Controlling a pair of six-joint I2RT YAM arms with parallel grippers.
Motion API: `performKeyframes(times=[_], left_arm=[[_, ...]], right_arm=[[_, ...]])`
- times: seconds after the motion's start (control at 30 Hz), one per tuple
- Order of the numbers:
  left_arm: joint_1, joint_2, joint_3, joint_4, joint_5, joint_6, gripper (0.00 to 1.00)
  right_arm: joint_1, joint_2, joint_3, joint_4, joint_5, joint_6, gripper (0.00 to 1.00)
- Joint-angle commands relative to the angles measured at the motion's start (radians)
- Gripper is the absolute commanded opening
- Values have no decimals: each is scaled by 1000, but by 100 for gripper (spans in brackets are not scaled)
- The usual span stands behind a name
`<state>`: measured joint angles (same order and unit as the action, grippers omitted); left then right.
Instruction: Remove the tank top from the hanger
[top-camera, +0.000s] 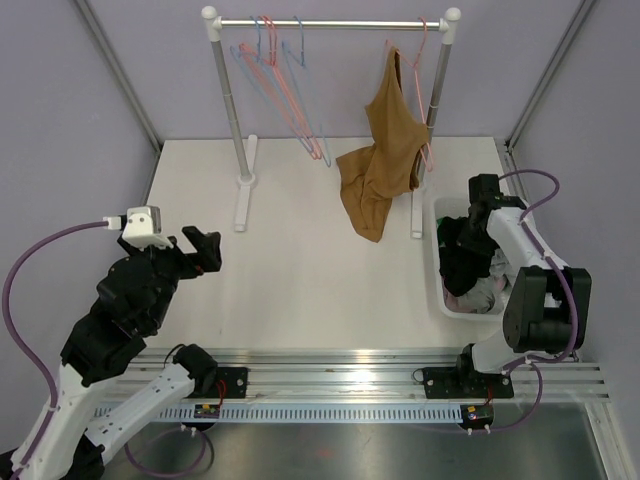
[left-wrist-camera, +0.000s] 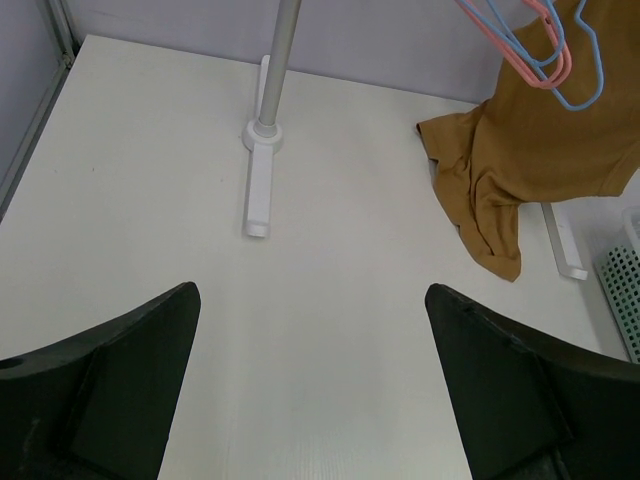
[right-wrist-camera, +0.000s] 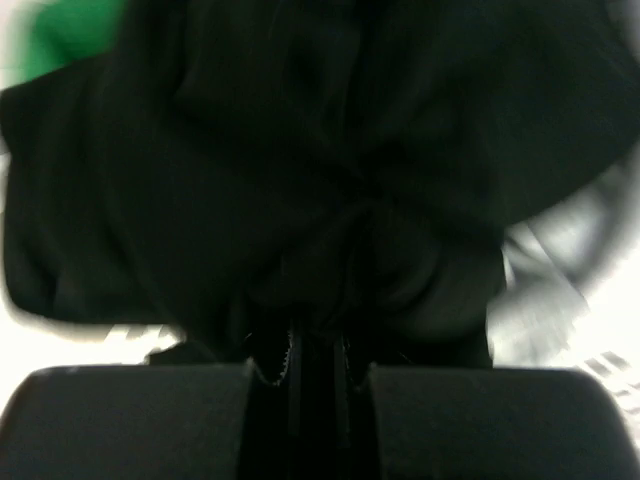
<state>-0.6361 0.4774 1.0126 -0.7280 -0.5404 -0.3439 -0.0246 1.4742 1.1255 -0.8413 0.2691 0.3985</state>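
The right pincer (right-wrist-camera: 320, 350) is clamped on black cloth (right-wrist-camera: 300, 150) (basket (top-camera: 438, 262), right edge). Lower left, the left pincer (top-camera: 190, 246) gapes. Upper centre, the tank top (top-camera: 385, 150) hangs on its hanger (top-camera: 424, 48); white surface (top-camera: 300, 280), lilac walls (top-camera: 60, 120).

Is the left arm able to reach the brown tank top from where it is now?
Probably yes. The left gripper is open, and only some empty hangers hang partly between it and the tank top; the rack post stands aside.
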Motion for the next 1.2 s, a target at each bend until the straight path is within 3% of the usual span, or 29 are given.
performKeyframes(times=[0.0,0.17,0.3,0.4,0.47,0.53,0.73,0.9,1.03,1.17], left_arm=[[-2,69,105,-4,57,-20,99],[-2,150,228,-73,88,-46,99],[-2,245,329,-76,151,-60,99],[-2,306,408,-77,178,-69,99],[-4,363,445,-60,188,-72,99],[-13,413,480,-50,188,-78,99],[-112,568,584,2,136,-55,99],[-200,814,771,57,60,-12,99],[-231,989,900,172,120,26,99],[-240,1174,1041,288,198,26,99]], right_arm=[[-28,98,-69,126,-78,39,0],[-32,66,-76,130,-62,37,21],[-32,-47,34,36,-15,31,59],[-32,-87,141,-50,13,13,64],[-32,-127,200,-90,21,3,75],[-32,-169,249,-122,45,-16,99],[-32,-284,315,-134,-28,-81,99],[-32,-469,246,-47,-341,-47,99],[-32,-594,142,-5,-450,-15,99],[-32,-667,106,-27,-438,-30,100]])
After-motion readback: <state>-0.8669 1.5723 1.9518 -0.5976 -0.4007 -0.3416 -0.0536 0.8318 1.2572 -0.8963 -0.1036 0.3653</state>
